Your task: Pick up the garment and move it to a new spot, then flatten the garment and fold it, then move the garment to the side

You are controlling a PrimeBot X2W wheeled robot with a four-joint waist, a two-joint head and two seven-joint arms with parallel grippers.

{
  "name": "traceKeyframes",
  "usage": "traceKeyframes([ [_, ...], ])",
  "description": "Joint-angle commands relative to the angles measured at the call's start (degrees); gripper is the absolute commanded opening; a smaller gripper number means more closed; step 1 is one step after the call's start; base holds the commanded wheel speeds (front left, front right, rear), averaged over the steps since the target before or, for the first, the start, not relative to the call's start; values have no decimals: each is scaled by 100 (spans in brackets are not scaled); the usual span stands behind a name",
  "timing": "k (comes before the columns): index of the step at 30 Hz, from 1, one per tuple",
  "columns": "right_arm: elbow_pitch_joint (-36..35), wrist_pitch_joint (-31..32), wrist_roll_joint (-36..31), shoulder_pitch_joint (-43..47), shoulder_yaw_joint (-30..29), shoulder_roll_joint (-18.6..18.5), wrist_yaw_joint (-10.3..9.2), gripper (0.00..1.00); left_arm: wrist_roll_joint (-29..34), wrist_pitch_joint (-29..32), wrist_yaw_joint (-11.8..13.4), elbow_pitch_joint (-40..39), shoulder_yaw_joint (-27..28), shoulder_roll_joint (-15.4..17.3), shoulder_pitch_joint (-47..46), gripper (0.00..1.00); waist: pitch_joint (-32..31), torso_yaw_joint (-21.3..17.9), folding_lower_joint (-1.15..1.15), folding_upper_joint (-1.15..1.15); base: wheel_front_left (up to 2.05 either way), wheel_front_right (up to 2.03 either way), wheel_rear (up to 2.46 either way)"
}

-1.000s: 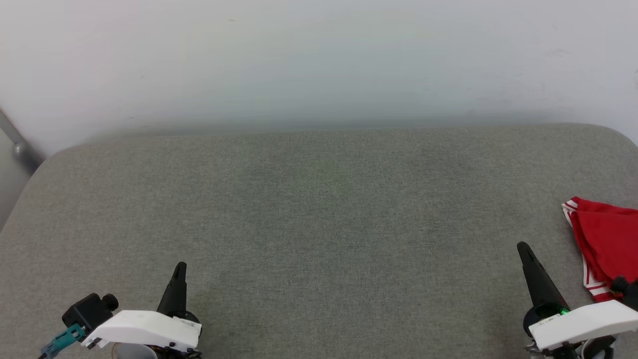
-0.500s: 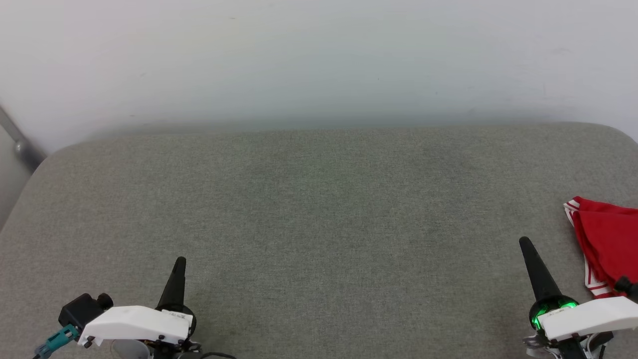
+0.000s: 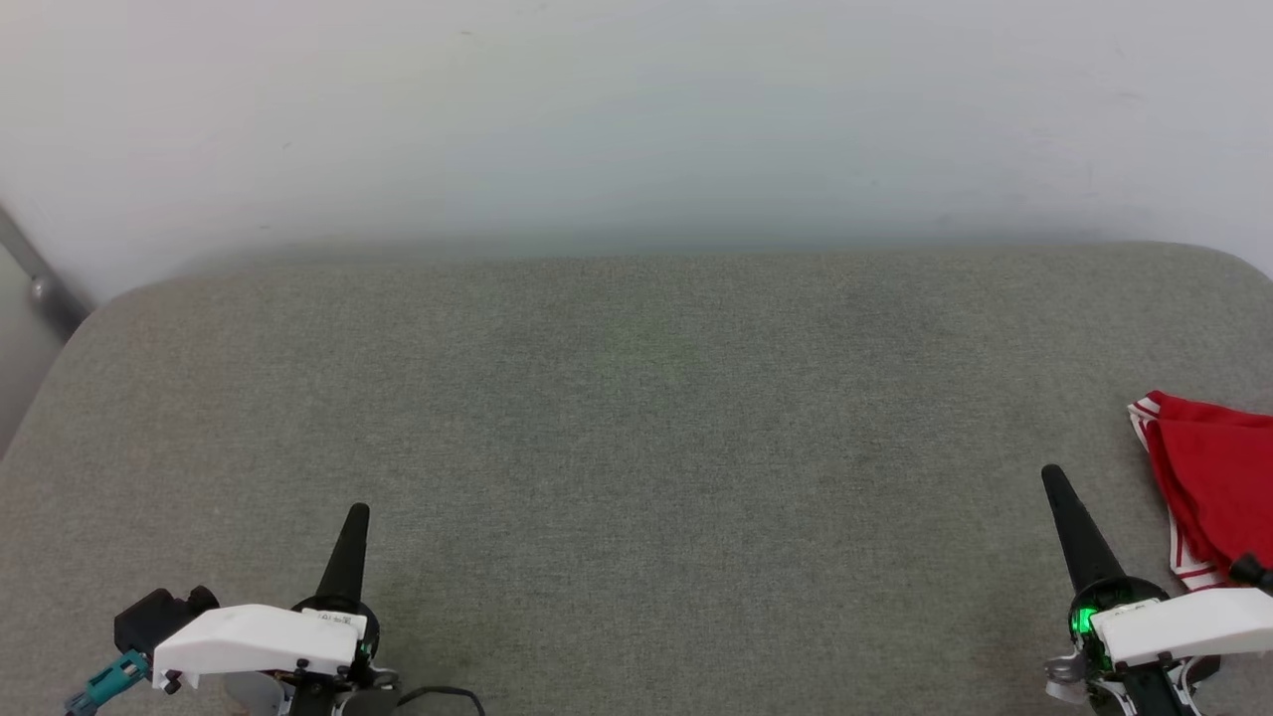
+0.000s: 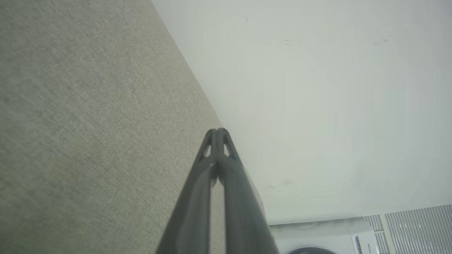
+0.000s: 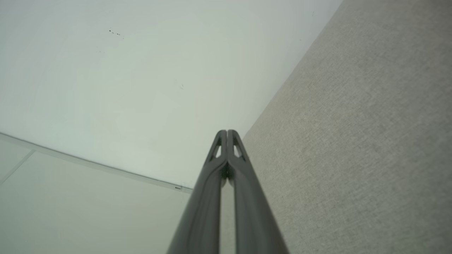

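The garment [image 3: 1218,477] is a red cloth with red-and-white striped trim, folded and lying at the far right edge of the grey padded surface [image 3: 636,418], partly cut off by the head view's edge. My right gripper [image 3: 1050,477] stands just left of it, apart from it, shut with nothing held; its fingertips [image 5: 226,133] touch each other. At the lower left, far from the garment, my left gripper [image 3: 358,512] is shut and empty, its tips [image 4: 218,131] pressed together.
A pale wall [image 3: 636,119] rises behind the grey surface. A metal bar [image 3: 35,283] slants at the far left. A white appliance [image 4: 317,236] shows in the left wrist view's lower right corner.
Both grippers have barely moved and stay shut. A green light now glows at the right gripper's base. The garment has not moved.
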Motion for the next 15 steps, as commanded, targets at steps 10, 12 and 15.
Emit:
traceKeyframes([
  [10,167,31,709,-236,-60,31,-1,0,-554,190,-160,34,224,-108,-196,0,21,13,0,0,0,0,0],
  [12,196,36,810,-248,-68,34,-1,0,-633,220,-180,43,252,-124,-210,0,24,16,0,0,0,0,0],
  [15,236,43,953,-277,-79,39,-1,0,-750,253,-207,55,291,-149,-225,0,29,19,0,0,0,0,0],
])
